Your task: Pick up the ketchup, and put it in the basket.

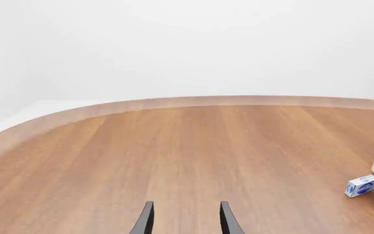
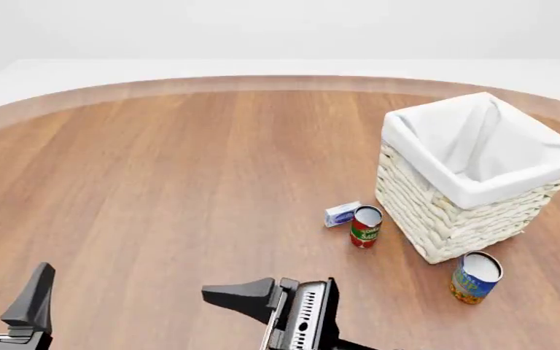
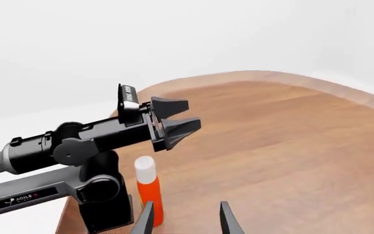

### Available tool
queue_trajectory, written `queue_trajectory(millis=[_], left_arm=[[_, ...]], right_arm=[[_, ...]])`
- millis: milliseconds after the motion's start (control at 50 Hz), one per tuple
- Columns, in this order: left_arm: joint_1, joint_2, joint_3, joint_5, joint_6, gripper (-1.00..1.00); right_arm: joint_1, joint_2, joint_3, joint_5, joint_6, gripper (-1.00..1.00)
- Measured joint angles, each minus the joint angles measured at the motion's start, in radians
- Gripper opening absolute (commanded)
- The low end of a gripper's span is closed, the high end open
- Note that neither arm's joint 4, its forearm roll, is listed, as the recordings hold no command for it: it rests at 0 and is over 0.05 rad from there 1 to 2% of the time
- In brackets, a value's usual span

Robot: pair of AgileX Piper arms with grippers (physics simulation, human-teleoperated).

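Both arms are rendered mostly in matte black. The left gripper (image 3: 179, 117) ends in two wedge-shaped black fingers (image 3: 171, 106) on a blocky black body, with a small flat black plate standing up behind it. Its wrist link is a black cylinder with round joint caps, joined to a pale grey sleeve. A lower grey link carries small dark "AGILEX" lettering. The right gripper (image 2: 230, 294) has a pointed black finger and a grey ribbed panel.

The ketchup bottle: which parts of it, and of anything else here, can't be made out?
- Ketchup: right wrist view only; label faces away, base behind a finger.
- Small blue-and-white box: print too small.
- Basket: floor hidden by its liner; edge-cropped in the left wrist view.
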Motion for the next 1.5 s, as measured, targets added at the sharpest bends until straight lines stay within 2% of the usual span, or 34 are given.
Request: queue_trajectory(millis=[440,1100,1500], left_arm=[[0.0,0.0,0.0,0.0,0.0,1.0],[0.0,0.0,0.0,0.0,0.0,1.0],[0.0,0.0,0.0,0.0,0.0,1.0]], right_arm=[[0.065,0.126,-0.084,0.01,0.035,1.0],[0.157,0.231,-0.207,0.054,0.095,1.0],[0.18,0.304,-0.285,0.069,0.117,1.0]])
